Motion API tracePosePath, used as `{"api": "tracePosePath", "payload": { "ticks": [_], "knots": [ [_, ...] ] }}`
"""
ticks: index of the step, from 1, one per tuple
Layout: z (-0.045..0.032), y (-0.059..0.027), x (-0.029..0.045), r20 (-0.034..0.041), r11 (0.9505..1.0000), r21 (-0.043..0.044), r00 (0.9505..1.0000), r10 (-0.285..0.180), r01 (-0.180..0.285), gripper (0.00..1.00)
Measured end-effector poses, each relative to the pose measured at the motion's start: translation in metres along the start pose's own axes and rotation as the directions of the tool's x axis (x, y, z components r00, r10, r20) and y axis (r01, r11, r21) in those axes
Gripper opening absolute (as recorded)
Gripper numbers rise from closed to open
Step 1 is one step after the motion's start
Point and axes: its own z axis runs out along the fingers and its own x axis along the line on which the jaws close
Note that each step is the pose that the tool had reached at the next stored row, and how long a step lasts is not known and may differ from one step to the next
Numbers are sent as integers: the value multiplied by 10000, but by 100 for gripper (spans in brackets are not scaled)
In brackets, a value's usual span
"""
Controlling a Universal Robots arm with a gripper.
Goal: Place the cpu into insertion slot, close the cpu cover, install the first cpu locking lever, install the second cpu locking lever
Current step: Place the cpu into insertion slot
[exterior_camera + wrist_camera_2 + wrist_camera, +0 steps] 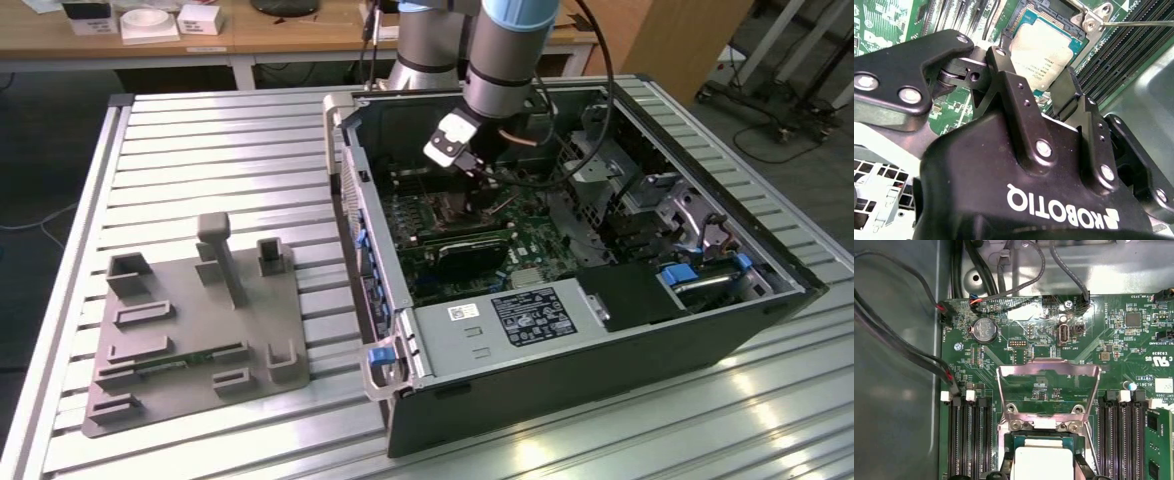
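In the exterior view the arm reaches down into an open computer case (534, 390) that lies on the slatted metal desk (200, 140). Its claw (465, 162) sits low over the green board. A grey holder (187, 330) rests on the desk at the exterior view's left.

In the second wrist view the claw's fingers (1004, 70) grip the cpu (1046, 50) by two opposite edges. The chip is just above the insertion slot (1054, 11).

In the first wrist view the cpu cover (1049, 370) stands swung open beside the slot, between rows of long black memory slots (971, 440).
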Motion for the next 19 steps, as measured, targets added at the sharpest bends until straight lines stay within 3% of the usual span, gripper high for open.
{"api": "tracePosePath", "payload": {
  "ticks": [19],
  "knots": [
    [46, -8, -9, 2, 9999, 74, 10000, -68, 68, 54]
  ]
}}
